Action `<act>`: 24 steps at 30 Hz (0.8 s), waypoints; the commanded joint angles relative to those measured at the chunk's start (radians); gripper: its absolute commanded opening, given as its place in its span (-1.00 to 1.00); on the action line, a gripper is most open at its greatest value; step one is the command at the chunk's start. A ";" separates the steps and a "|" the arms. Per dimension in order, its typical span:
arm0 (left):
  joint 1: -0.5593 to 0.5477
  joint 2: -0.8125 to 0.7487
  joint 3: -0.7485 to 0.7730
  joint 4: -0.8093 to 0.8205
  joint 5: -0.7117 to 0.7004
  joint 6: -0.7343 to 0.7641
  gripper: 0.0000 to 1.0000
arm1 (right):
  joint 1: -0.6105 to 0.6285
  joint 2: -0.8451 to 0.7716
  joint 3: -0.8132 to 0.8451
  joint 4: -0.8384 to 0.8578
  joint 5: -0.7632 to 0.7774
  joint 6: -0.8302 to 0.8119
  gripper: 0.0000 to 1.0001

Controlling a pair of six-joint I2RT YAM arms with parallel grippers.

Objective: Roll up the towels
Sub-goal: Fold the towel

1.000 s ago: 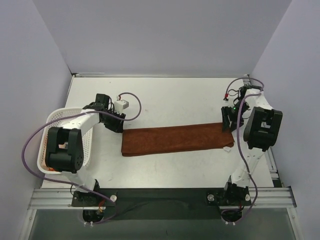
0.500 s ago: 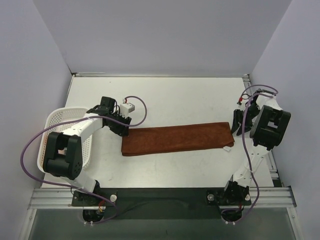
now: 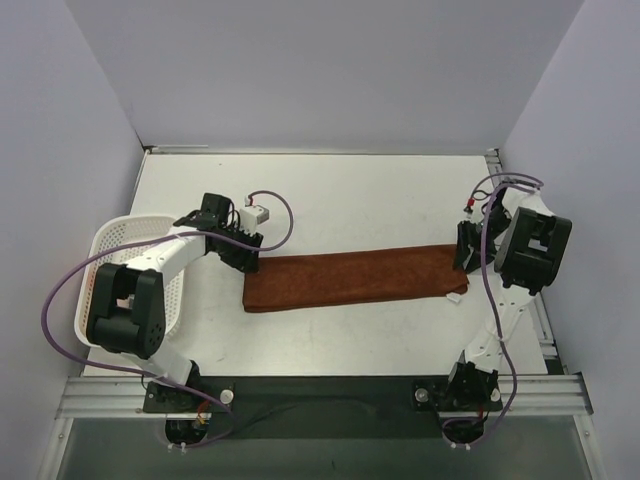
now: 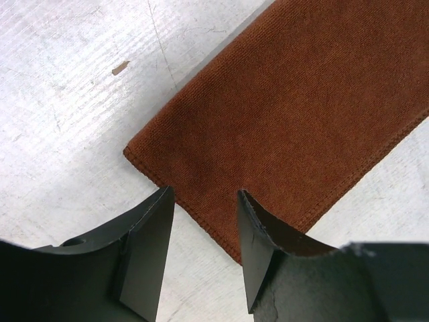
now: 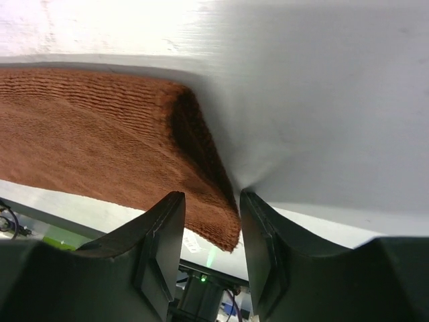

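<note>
One rust-brown towel (image 3: 355, 278) lies flat as a long strip across the table's middle, its small white tag (image 3: 457, 297) at the near right corner. My left gripper (image 3: 247, 262) is open at the strip's far left corner. In the left wrist view the left gripper (image 4: 204, 198) straddles the hemmed edge of the towel (image 4: 288, 114), one finger over bare table, the other over cloth. My right gripper (image 3: 463, 255) is at the strip's right end. In the right wrist view the right gripper (image 5: 210, 196) is open, with the towel's (image 5: 100, 127) corner between its jaws, not pinched.
A white lattice basket (image 3: 108, 243) stands at the left edge, partly under my left arm. Purple cables loop off both arms. Walls close in the table on the left, back and right. A metal rail (image 3: 320, 395) runs along the near edge.
My left gripper moved right to the towel's left corner. My right gripper swung out to the right, then came back to the towel's right end. The towel has not shifted.
</note>
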 commanded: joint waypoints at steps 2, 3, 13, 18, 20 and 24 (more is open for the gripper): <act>0.007 0.001 0.037 0.028 0.036 -0.024 0.06 | 0.053 0.021 0.026 -0.070 0.013 -0.011 -0.31; 0.007 0.001 0.037 0.028 0.036 -0.026 0.06 | 0.057 0.023 0.029 -0.070 0.022 -0.013 -0.35; 0.025 0.010 0.034 0.030 0.065 -0.032 0.05 | 0.036 -0.018 0.164 -0.145 0.077 -0.050 -1.00; 0.027 0.016 0.032 0.038 0.105 -0.037 0.05 | 0.070 -0.112 0.158 -0.173 0.036 -0.068 -1.00; 0.025 0.030 0.037 0.038 0.143 -0.047 0.04 | 0.094 -0.135 0.152 -0.186 0.007 -0.062 -1.00; 0.025 0.056 0.049 0.036 0.210 -0.066 0.03 | 0.168 -0.175 0.097 -0.182 -0.073 -0.030 -1.00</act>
